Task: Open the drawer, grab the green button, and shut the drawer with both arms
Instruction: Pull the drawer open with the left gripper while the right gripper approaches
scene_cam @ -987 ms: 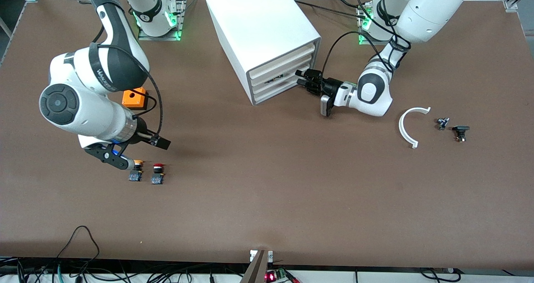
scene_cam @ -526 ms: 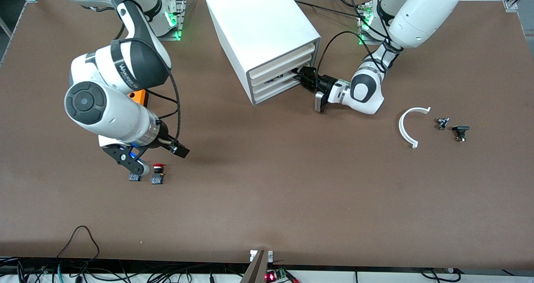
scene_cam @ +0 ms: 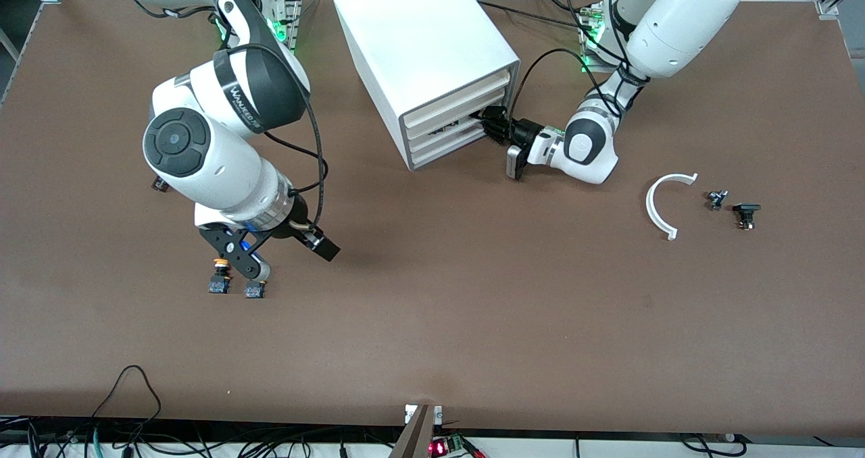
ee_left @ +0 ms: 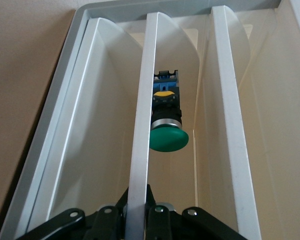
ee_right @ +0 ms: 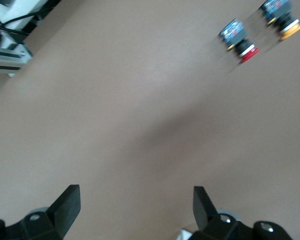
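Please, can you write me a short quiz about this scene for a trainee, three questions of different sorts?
1. True or false: the right gripper is shut.
2. What colour is the cap of the button in the drawer? A red, B green, C yellow.
3. Fill in: the left gripper is shut on the front of the ____.
Key: 1 false; 2 B; 3 drawer.

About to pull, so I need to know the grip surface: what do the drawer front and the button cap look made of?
Drawer: likely molded plastic; cream-white, thin smooth walls with a soft sheen. The left gripper is shut on its front edge. Button cap: probably glossy green plastic above a metallic-looking collar.
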